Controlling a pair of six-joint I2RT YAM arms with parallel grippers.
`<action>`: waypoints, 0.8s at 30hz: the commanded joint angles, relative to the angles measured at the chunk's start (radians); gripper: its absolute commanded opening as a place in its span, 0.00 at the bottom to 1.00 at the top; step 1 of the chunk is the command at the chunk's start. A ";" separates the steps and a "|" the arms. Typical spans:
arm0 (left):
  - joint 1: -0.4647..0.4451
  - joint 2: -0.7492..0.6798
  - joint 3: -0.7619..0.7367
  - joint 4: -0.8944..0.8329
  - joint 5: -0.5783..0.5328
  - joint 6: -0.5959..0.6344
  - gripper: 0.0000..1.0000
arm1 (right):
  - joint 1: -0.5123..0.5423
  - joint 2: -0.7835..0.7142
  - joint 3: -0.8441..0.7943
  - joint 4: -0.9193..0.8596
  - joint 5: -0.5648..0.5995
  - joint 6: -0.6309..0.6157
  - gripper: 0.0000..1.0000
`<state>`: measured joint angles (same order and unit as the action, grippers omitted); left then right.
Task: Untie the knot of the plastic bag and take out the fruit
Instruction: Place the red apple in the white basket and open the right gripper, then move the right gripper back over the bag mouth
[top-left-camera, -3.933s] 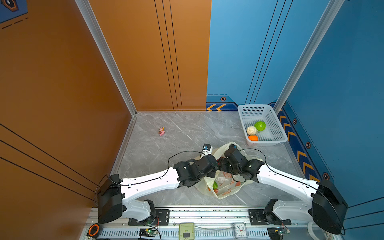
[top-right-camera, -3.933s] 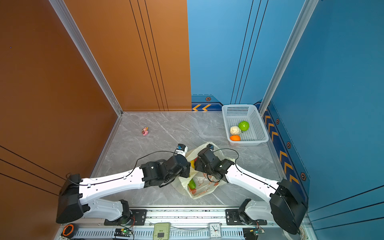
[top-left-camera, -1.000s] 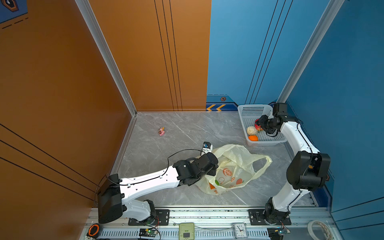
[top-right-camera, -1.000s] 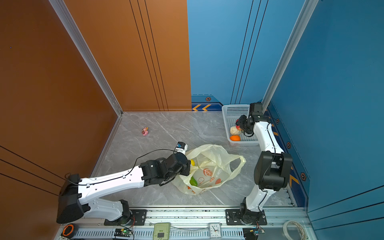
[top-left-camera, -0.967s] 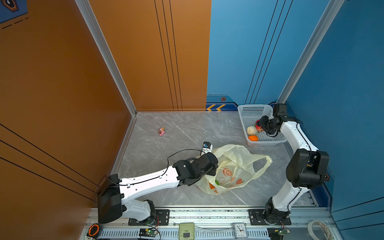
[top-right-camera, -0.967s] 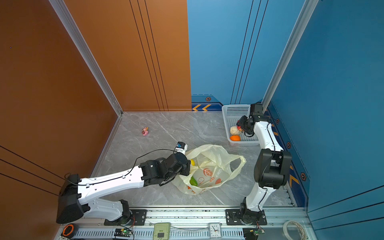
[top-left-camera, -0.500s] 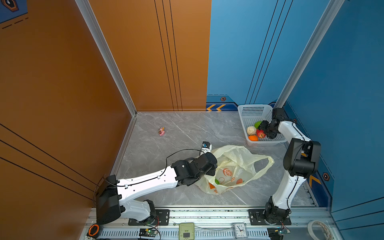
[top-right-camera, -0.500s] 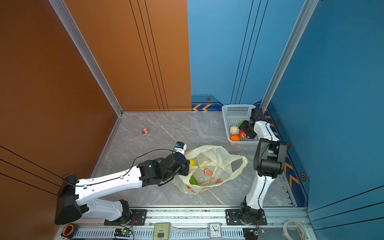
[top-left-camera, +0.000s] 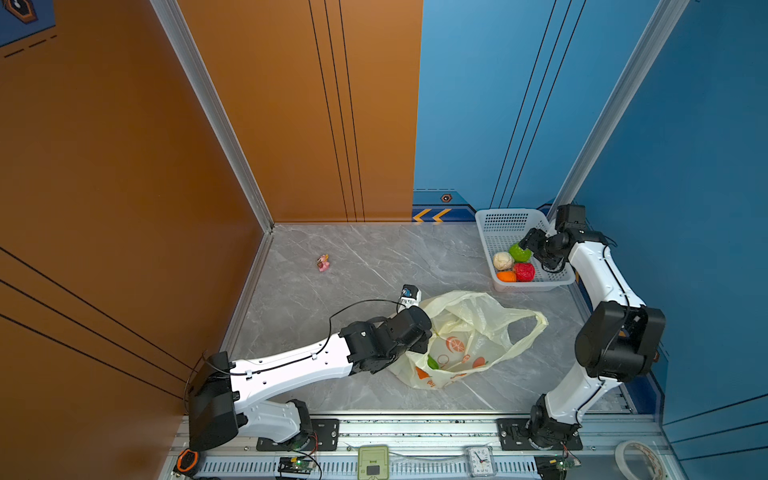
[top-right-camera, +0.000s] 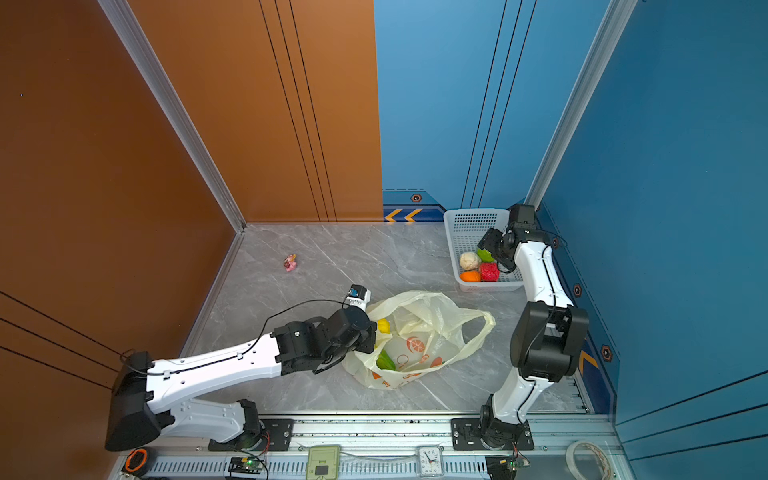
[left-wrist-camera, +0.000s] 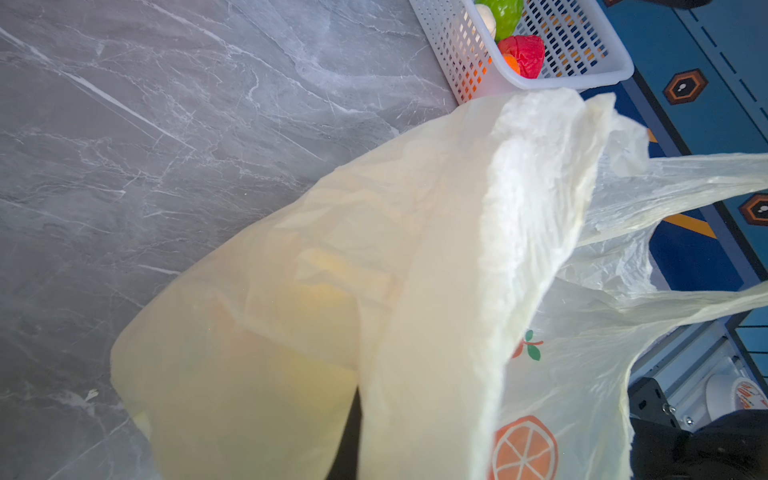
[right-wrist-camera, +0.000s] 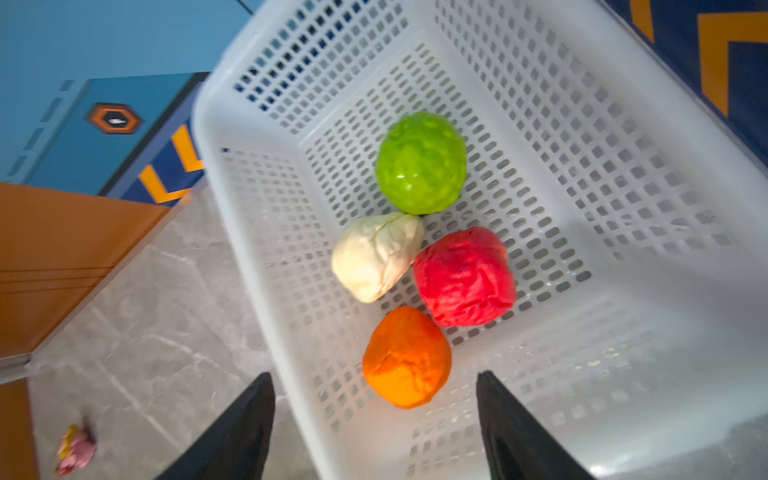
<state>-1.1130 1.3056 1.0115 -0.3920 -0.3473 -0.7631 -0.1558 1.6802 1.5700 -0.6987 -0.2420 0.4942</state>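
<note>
Four fruit in the basket — two more visible in the plastic bag on the desk.
The left hand is clamped on the bag's rim; should that thin film slip, the mouth could collapse (burying the fruit) before the right hand, open and empty above the basket, reaches in.

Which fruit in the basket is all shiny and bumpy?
The green fruit in the white basket. It gleams with pebbly bumps; the cream-white fruit, red fruit and orange fruit look dull and crinkled.
</note>
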 joint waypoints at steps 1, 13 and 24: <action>0.009 -0.024 -0.014 -0.022 -0.010 0.008 0.00 | 0.063 -0.120 0.010 -0.148 -0.124 0.000 0.76; 0.010 -0.063 -0.037 -0.044 -0.018 0.007 0.00 | 0.578 -0.482 -0.142 -0.322 -0.037 0.153 0.76; 0.031 -0.093 -0.074 -0.062 0.017 -0.002 0.00 | 0.977 -0.655 -0.555 -0.112 0.153 0.290 0.74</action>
<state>-1.0977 1.2274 0.9520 -0.4236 -0.3466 -0.7639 0.7670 1.0416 1.0893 -0.8898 -0.1802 0.7437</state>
